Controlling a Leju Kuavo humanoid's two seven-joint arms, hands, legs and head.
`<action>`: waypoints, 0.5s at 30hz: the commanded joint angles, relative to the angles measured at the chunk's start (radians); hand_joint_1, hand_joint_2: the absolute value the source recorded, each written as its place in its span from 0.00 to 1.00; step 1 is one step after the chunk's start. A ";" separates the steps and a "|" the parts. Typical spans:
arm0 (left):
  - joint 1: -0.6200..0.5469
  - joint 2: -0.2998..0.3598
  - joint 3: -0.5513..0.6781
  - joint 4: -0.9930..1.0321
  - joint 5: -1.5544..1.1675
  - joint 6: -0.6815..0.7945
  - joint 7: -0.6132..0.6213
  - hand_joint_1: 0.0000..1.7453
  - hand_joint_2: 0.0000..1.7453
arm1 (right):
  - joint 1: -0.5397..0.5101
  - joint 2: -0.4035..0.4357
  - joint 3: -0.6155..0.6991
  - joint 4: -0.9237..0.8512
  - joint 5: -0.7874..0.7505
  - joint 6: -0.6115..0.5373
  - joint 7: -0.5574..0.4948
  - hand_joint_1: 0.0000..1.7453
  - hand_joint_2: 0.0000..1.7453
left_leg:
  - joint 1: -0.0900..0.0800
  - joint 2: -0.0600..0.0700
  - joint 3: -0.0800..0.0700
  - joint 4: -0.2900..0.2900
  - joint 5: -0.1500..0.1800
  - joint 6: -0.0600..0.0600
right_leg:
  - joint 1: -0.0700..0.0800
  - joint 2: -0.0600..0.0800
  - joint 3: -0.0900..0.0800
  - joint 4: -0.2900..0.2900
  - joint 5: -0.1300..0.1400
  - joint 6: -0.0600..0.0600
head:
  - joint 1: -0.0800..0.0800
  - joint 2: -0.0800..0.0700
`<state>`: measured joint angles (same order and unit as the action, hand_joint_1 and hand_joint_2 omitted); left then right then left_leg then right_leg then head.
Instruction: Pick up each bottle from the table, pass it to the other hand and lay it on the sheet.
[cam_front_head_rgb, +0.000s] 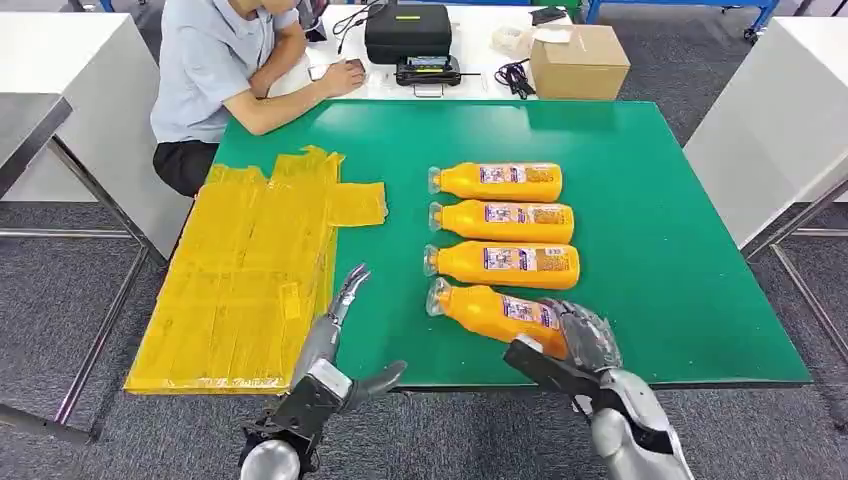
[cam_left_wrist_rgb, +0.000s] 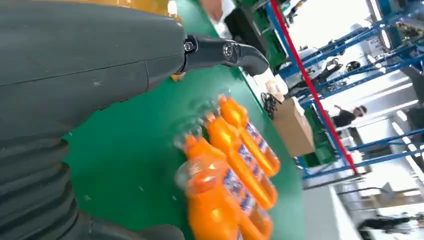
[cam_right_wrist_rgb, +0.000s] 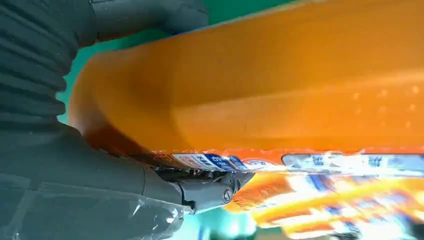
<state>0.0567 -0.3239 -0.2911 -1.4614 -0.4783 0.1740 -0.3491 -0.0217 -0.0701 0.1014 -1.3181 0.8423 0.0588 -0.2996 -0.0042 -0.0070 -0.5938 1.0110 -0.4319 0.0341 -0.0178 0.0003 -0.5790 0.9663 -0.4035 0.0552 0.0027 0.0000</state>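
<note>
Green table (cam_front_head_rgb: 650, 250): right hand (cam_front_head_rgb: 580, 345) grasps the nearest bottle (cam_front_head_rgb: 490, 310) by its base for lifting, while left hand (cam_front_head_rgb: 335, 345), fingers spread and empty, waits beside the yellow sheet (cam_front_head_rgb: 250, 280).

Glossy plastic bottles (cam_front_head_rgb: 500, 220), glossy green table (cam_front_head_rgb: 650, 250)

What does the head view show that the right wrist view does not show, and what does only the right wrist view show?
In the head view but not the right wrist view: the yellow sheet, the open left hand, a seated person and a cardboard box.

Only the right wrist view: a thick grey thumb and a dark finger on opposite sides of the bottle.

Both: the right hand gripping the nearest orange bottle, over the green table.
</note>
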 joint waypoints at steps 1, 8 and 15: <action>0.017 -0.025 -0.014 0.037 0.326 -0.045 0.041 0.00 1.00 | 0.056 0.207 0.020 -0.294 -0.127 -0.025 -0.036 1.00 1.00 | 0.000 0.005 0.000 0.000 -0.002 -0.003 | 0.000 0.004 -0.003 0.002 -0.001 -0.003 | -0.002 0.000; 0.033 -0.025 0.031 0.047 0.528 -0.028 0.060 0.00 1.00 | 0.051 0.270 0.023 -0.336 -0.209 -0.023 -0.071 0.98 1.00 | 0.002 0.002 -0.006 0.000 0.000 -0.003 | 0.001 0.002 -0.007 0.002 -0.001 -0.002 | -0.001 0.000; 0.018 -0.025 0.023 0.099 0.609 -0.070 0.083 0.00 1.00 | 0.034 0.277 0.034 -0.287 -0.221 -0.026 -0.097 1.00 1.00 | 0.000 0.000 -0.007 -0.001 0.000 -0.003 | -0.001 0.001 -0.007 0.001 -0.002 -0.002 | -0.001 0.000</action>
<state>0.0693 -0.3239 -0.2724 -1.4527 0.0801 0.1289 -0.2834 0.0404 0.1888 0.1156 -1.6327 0.6298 0.0324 -0.3822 -0.0050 -0.0085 -0.6040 1.0108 -0.4306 0.0327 -0.0198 0.0001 -0.5892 0.9679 -0.4040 0.0549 0.0019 0.0000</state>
